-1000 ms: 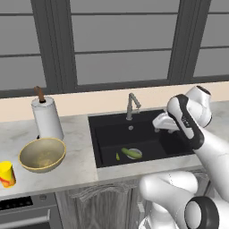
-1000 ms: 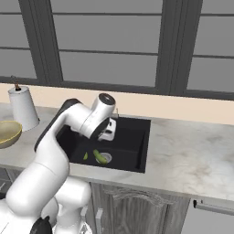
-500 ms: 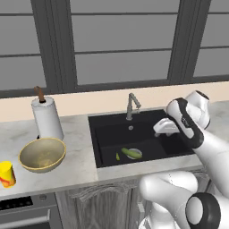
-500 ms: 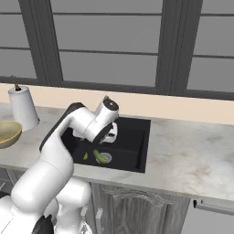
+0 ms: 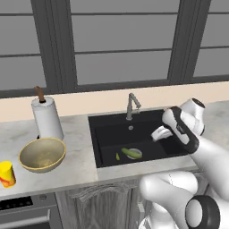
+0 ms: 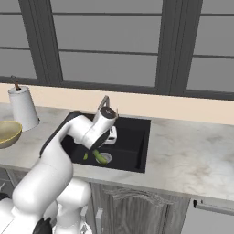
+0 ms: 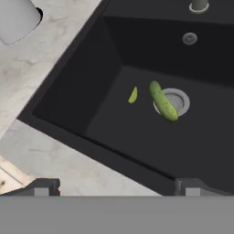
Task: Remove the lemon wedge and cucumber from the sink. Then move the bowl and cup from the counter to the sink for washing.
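Now my gripper (image 7: 116, 186) hangs over the sink (image 5: 107, 129) with jaws spread wide and nothing between them, both tips showing far apart at the near edge of my hand view. Down on the black floor of the basin the cucumber (image 7: 162, 101) lies partly across the round silver drain (image 7: 177, 101), tilted, and the lemon wedge (image 7: 133, 95) sits just to its left, close but apart from it. From the left base view the cucumber (image 5: 131, 153) and wedge (image 5: 117, 156) rest toward the near side of the basin, with the faucet (image 5: 131, 104) standing at the far rim. On the counter (image 5: 80, 152) left of the sink the bowl (image 5: 43, 154) sits upright, with a paper towel roll (image 5: 46, 117) just behind it. Farther left, near the counter's front edge, stands the cup (image 5: 6, 174), close beside the bowl.
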You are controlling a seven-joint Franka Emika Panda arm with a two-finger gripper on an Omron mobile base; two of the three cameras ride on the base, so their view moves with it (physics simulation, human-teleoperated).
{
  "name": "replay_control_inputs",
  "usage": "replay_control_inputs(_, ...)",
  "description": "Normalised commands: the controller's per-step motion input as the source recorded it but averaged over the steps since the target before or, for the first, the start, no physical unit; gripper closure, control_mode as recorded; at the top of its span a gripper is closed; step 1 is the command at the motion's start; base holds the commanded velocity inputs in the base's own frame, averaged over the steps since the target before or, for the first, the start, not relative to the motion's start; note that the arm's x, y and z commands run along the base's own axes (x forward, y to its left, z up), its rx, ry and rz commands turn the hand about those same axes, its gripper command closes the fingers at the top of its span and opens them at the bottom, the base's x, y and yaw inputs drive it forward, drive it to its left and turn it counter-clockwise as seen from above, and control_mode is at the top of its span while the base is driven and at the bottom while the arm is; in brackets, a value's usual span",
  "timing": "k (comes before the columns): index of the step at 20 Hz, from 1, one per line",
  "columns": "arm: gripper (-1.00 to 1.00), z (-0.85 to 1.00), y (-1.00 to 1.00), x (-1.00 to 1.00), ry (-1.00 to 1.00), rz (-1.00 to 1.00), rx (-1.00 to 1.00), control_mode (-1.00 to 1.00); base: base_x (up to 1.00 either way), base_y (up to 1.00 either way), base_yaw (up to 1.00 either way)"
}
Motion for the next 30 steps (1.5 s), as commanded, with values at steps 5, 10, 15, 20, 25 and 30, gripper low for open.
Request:
replay_control_inputs(5, -1.00, -0.22, 0.08, 0.19, -0.06, 0.00, -0.08, -1.00, 0.00, 0.00, 0.00)
replay_control_inputs(10, -1.00, -0.17, 0.08, 0.23, -0.05, 0.00, -0.01, -1.00, 0.00, 0.00, 0.00)
replay_control_inputs(15, -1.00, -0.21, 0.06, 0.21, -0.03, 0.00, -0.01, -1.00, 0.00, 0.00, 0.00)
replay_control_inputs(20, -1.00, -0.16, 0.00, 0.30, 0.00, 0.00, -0.09, -1.00, 0.00, 0.00, 0.00)
replay_control_inputs(25, -1.00, -0.13, 0.00, 0.30, 0.00, 0.00, -0.10, -1.00, 0.00, 0.00, 0.00)
replay_control_inputs(30, -1.00, -0.18, 0.02, 0.21, 0.00, 0.00, -0.05, -1.00, 0.00, 0.00, 0.00)
